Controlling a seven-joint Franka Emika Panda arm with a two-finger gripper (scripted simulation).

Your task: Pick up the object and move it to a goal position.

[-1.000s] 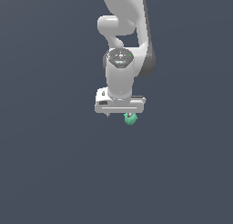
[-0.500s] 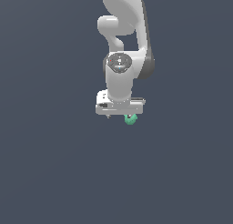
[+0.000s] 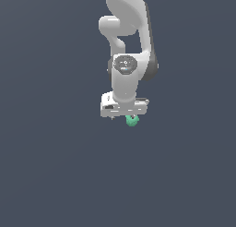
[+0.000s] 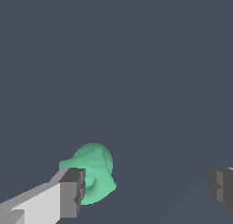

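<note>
While the arm point(image 3: 125, 46) hangs down from 12 o'clock of the exterior view, we find its gripper point(image 3: 124, 111) just above centre, pointing down over a plain dark grey floor point(image 3: 50, 175). We see the lump point(image 3: 132, 121), teal-green and rounded, peeking out under the gripper's white body at about 5 o'clock from the wrist joint.

On the wrist view we log the gripper point(image 4: 148, 190) standing wide, its two dark pads far apart. We note the lump point(image 4: 93, 172) right against one finger point(image 4: 72, 192), which partly covers it; we cannot tell whether they touch. We see a broad gap of bare floor point(image 4: 136, 59) between the lump and the other finger point(image 4: 223, 186). We see nothing clamped between the pads. Whether the lump rests on the floor we cannot tell.
</note>
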